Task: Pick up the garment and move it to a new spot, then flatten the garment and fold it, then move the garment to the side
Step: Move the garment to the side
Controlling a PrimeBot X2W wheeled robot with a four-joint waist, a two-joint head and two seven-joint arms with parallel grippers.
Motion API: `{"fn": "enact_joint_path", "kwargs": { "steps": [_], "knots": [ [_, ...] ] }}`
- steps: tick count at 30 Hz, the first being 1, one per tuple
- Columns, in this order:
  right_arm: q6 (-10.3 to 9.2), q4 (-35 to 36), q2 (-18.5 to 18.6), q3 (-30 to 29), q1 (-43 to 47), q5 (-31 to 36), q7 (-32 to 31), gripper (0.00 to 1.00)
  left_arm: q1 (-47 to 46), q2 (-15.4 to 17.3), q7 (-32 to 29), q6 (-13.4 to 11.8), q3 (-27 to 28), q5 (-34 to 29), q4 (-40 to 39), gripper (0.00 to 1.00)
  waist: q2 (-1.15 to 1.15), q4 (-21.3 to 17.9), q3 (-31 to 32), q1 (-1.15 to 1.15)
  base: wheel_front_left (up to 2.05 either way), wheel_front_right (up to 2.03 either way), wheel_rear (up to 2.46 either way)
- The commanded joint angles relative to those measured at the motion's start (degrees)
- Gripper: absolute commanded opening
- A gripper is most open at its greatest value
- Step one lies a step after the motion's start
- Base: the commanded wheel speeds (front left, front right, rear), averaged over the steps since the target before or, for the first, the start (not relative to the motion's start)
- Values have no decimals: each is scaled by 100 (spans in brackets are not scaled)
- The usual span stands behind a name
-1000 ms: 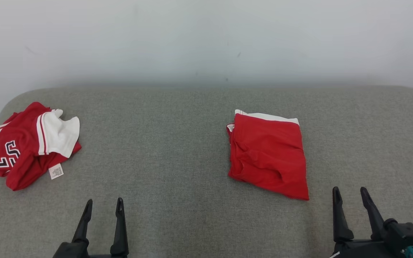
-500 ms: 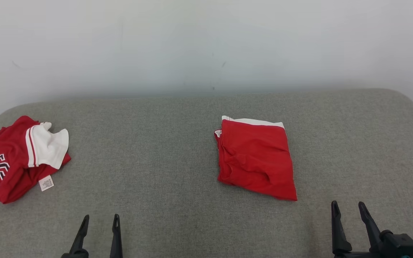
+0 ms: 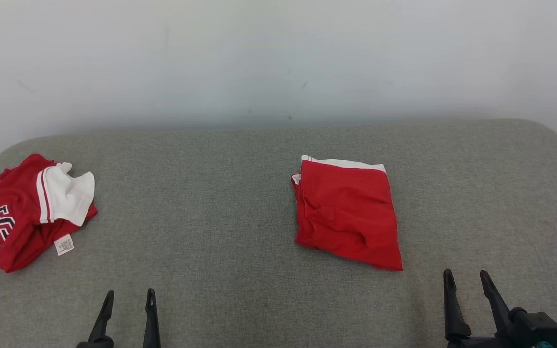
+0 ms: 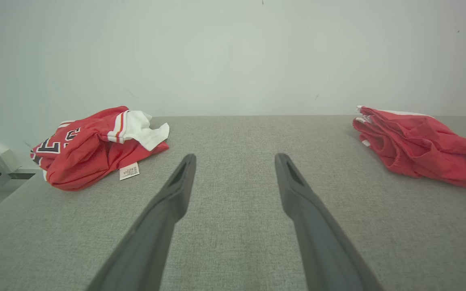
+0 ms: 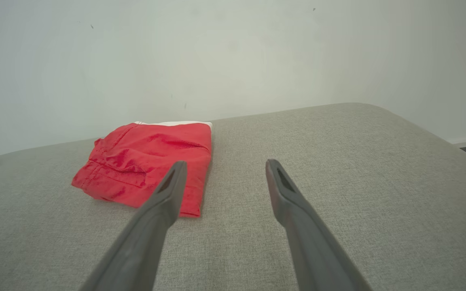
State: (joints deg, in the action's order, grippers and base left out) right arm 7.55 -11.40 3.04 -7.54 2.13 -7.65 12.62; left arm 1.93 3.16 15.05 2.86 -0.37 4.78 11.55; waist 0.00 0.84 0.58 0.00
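Head view: crumpled jersey (image 3: pixel 22 212) left, folded garment (image 3: pixel 348 217) apart.

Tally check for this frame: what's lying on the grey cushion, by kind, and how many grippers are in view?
red-and-white jersey, crumpled: 1
red garment with white trim, folded: 1
grippers, both open: 2 (left gripper, right gripper)
Total: 4
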Motion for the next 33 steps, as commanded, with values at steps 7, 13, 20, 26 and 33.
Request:
{"fn": "enact_joint_path", "kwargs": {
  "steps": [7, 13, 20, 26, 33],
  "knots": [
    [-14, 18, -26, -58, -62, -23, -75, 100, -21, -11, 19, 17, 38, -6, 16, 100, 0, 18, -36, 0, 0, 0, 0],
    [-14, 110, -26, -152, -119, -50, -266, 100, 11, -19, 19, 12, 29, 1, -7, 100, 0, 85, -46, 0, 0, 0, 0],
    [-14, 422, 211, -89, -766, -212, -2180, 100, -44, -22, 18, -11, 39, 38, -88, 100, 0, 127, -252, 0, 0, 0, 0],
    [-14, 455, 570, -192, -1682, -447, -4307, 100, -208, -26, 18, 11, -48, 59, -103, 100, 0, 318, -535, 0, 0, 0, 0],
    [-14, 133, 680, -357, -2524, -338, -6077, 100, -364, -28, 18, -16, -134, 147, -157, 100, 0, 571, -858, 0, 0, 0, 0]
  ]
}}
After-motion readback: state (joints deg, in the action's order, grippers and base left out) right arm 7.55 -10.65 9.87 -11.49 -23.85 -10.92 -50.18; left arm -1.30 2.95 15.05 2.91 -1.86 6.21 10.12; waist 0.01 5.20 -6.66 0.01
